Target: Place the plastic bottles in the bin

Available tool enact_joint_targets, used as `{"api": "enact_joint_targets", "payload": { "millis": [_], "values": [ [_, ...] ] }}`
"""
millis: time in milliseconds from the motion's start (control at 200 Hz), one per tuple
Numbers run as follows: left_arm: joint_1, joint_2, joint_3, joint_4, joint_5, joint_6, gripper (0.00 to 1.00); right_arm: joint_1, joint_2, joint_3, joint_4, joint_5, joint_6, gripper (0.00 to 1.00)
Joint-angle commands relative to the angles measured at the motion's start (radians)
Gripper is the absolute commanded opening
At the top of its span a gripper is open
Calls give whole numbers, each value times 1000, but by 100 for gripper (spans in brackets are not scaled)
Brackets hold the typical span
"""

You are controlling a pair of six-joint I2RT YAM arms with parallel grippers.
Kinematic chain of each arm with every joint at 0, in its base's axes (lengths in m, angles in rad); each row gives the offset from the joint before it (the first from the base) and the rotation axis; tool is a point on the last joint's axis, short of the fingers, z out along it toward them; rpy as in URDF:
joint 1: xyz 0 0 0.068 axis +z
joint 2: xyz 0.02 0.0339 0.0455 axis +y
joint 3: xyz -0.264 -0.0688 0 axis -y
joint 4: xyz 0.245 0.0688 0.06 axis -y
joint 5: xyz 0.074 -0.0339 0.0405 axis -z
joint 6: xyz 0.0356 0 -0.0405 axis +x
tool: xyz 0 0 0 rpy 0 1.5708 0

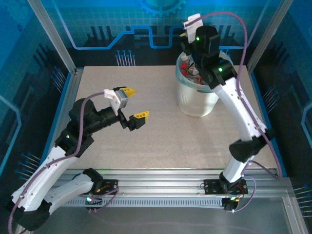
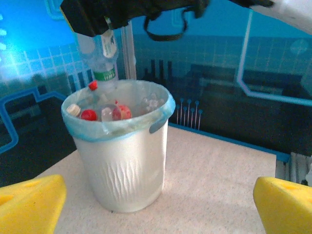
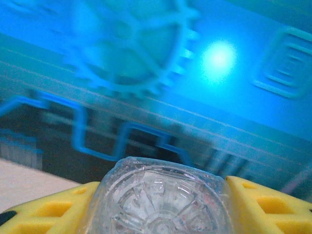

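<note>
Right wrist: my right gripper [image 3: 158, 210] pinches a clear bottle [image 3: 157, 190]; left gripper [image 1: 135, 103] gapes empty, bare surface [image 2: 219, 180] ahead to the bin [image 2: 122, 161].

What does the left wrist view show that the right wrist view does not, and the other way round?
Left wrist view: the bin with bottles inside, and the left gripper open. Right wrist view: the moulded base of the clear bottle, seen close up, clamped in the right gripper. Both: that clear bottle, and the blue wall.
</note>
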Motion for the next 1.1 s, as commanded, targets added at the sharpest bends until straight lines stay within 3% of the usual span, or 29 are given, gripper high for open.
{"api": "enact_joint_targets", "payload": {
  "millis": [0,190,345,445,635,680,745,835,965,1090],
  "values": [
    [-6,-2,30,-71,-37,47,99,-31,81,130,58,285,-94,48],
    [-7,4,25,-106,-31,78,99,-73,236,212,99,429,-198,51],
    [-7,21,30,-152,-48,137,99,-115,293,290,-111,452,-36,52],
    [-7,50,50,-167,-51,162,99,-102,289,225,0,504,-133,54],
    [-5,103,89,-178,-37,175,99,-79,298,197,5,557,-169,68],
    [-6,106,91,-177,-36,172,99,-82,297,204,-47,543,-121,74],
    [-7,106,90,-171,-31,164,99,-80,298,218,-56,549,-116,92],
    [-7,96,87,-170,-26,152,99,-82,292,260,-148,531,-23,99],
    [-7,71,74,-168,-34,146,99,-79,283,252,-157,483,3,97],
    [-6,49,58,-164,-37,139,99,-63,308,277,-165,456,-17,87]
  ]
}}
